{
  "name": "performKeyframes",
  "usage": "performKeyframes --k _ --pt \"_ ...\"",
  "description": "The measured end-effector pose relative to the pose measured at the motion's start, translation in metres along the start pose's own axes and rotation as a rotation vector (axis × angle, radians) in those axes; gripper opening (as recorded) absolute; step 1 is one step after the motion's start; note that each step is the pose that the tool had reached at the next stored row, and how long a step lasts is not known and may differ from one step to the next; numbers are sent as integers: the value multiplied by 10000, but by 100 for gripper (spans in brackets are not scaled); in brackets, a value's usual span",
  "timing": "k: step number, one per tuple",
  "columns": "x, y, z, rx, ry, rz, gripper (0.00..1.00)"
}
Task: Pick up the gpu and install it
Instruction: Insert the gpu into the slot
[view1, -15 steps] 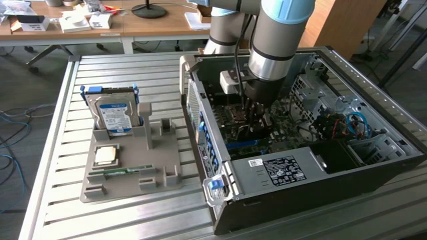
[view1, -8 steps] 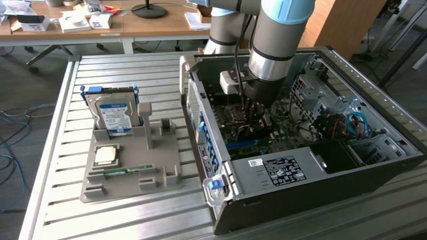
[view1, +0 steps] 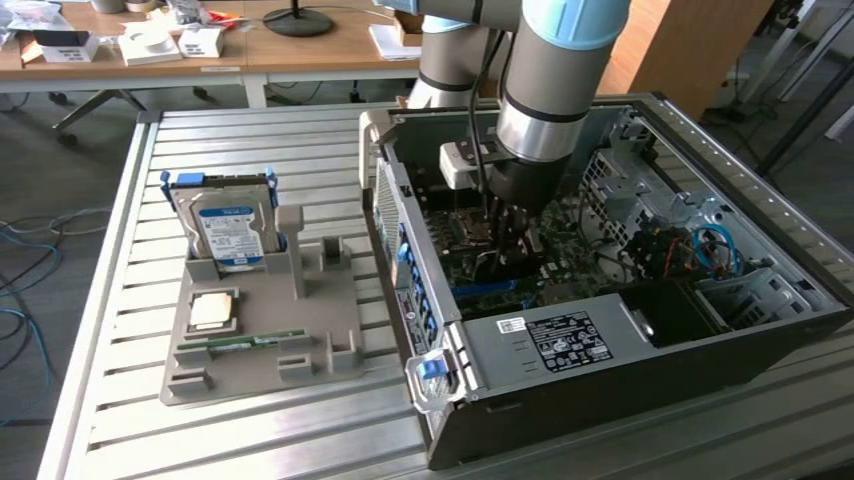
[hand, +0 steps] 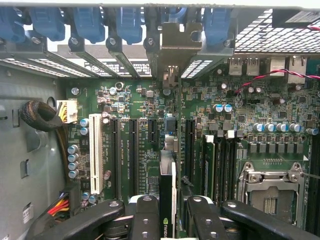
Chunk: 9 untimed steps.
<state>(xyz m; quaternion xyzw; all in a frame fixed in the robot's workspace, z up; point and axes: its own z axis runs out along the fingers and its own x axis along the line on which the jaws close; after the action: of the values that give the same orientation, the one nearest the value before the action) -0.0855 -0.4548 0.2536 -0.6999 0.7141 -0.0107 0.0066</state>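
Observation:
The gpu (hand: 166, 195) stands on edge between my gripper's black fingers (hand: 145, 217), and its metal bracket (hand: 175, 42) reaches up to the case's rear slot openings. My gripper (hand: 170, 220) is shut on the card. The card's lower edge lies in line with a black expansion slot (hand: 169, 130) on the green motherboard (hand: 235, 120); whether it is seated I cannot tell. In the exterior view the arm reaches down into the open computer case (view1: 747, 330), with the gripper (view1: 511, 240) low over the motherboard.
Blue slot clips (hand: 87, 22) line the case's rear wall. A white slot (hand: 95, 150), memory slots (hand: 220, 160) and the CPU socket (hand: 270, 192) flank the card. On the exterior view's left, a grey holder (view1: 314, 325) carries a hard drive (view1: 234, 225), a chip (view1: 214, 310) and a memory stick (view1: 247, 343).

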Motion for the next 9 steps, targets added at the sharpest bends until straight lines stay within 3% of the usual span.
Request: performKeyframes --k 9 --pt "0 0 10 0 1 0 26"
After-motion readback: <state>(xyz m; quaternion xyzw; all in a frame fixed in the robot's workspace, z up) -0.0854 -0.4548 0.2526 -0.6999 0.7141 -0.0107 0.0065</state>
